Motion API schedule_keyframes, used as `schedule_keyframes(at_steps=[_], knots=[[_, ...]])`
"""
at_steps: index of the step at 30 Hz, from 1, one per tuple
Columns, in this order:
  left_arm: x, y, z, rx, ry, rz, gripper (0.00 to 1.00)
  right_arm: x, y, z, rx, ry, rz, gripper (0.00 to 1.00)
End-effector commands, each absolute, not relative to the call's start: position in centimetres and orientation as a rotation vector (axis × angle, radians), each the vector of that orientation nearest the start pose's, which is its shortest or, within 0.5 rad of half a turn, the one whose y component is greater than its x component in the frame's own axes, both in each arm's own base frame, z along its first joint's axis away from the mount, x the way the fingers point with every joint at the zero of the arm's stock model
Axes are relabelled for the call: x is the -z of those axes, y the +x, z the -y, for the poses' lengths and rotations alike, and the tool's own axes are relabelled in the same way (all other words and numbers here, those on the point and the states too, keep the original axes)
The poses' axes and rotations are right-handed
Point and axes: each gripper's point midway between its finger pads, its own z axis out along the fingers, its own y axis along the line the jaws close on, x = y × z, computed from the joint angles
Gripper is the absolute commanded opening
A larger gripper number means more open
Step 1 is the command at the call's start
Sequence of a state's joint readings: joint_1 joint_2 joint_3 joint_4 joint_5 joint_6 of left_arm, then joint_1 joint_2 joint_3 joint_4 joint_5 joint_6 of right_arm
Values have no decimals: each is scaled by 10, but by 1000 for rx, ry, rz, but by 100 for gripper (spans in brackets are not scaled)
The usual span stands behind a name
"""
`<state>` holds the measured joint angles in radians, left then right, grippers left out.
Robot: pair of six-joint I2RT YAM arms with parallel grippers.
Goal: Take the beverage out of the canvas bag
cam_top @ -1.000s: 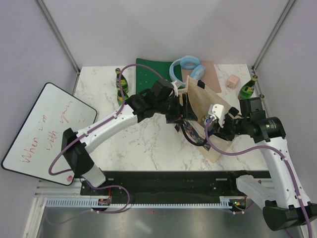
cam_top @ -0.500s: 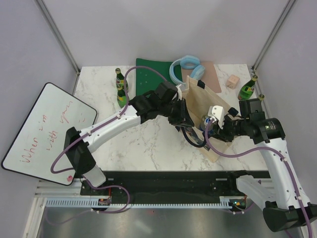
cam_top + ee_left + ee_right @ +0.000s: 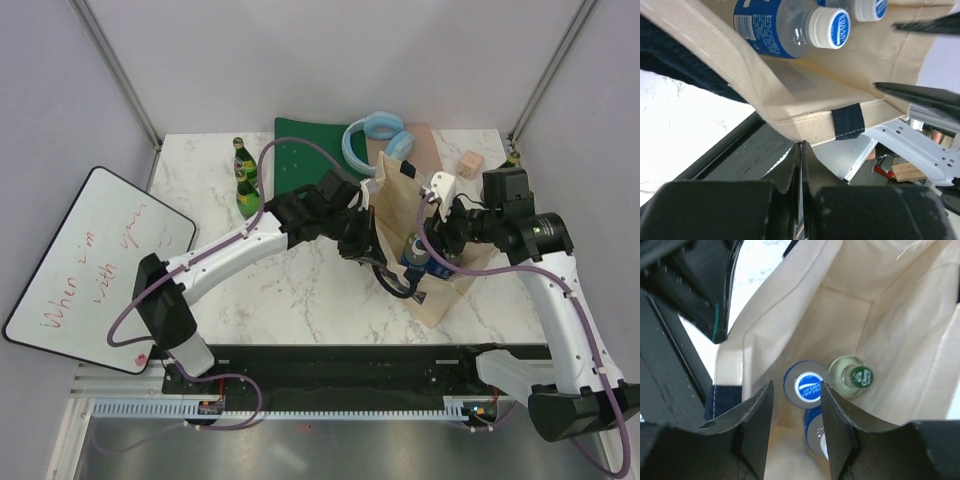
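The beige canvas bag [image 3: 435, 215] stands in the middle right of the table with its mouth open. Inside it are beverage bottles: one with a blue label and a blue-and-white cap [image 3: 807, 387] [image 3: 785, 27], one with a green cap [image 3: 853, 376], and a blue-labelled one lying lower [image 3: 816, 432]. The top view shows the blue bottle [image 3: 415, 250] through the mouth. My left gripper [image 3: 802, 144] [image 3: 378, 248] is shut on the bag's rim [image 3: 820, 125] at its left edge, beside a dark strap patch. Over the mouth, my right gripper [image 3: 796, 385] [image 3: 445, 228] is open, the blue-capped bottle showing between its fingers.
Two green bottles [image 3: 243, 175] stand at the back left, near a tilted whiteboard [image 3: 95, 265]. Behind the bag lie a green mat [image 3: 310, 145], blue headphones [image 3: 378, 135] and a brown board [image 3: 425, 145]. A pink block [image 3: 469, 163] sits at the back right.
My left gripper has closed on the bag's rim. My right gripper has opened and shifted up and back over the mouth, and the blue bottle now shows inside.
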<state>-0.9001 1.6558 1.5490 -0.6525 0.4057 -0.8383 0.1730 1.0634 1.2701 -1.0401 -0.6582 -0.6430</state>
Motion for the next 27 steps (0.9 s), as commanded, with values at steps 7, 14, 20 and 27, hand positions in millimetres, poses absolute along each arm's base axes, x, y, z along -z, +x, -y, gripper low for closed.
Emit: schedule_keyframes(at_steps=[7,14,20,27], knots=[[-203,175,394,1173,460,-2748,4,-265,255,-133,-542,-1106,-1965,61],[-203,177,395,1169,467,-2742,4,-258,276,-127,-492,-1067,-2033,63],[-203,178,395,1161,477,-2733,4,-255,297,-117,-407,-979,-2088,63],[-208,181,396,1167,496,-2710,4,-237,318,-109,-342,-915,-2179,60]])
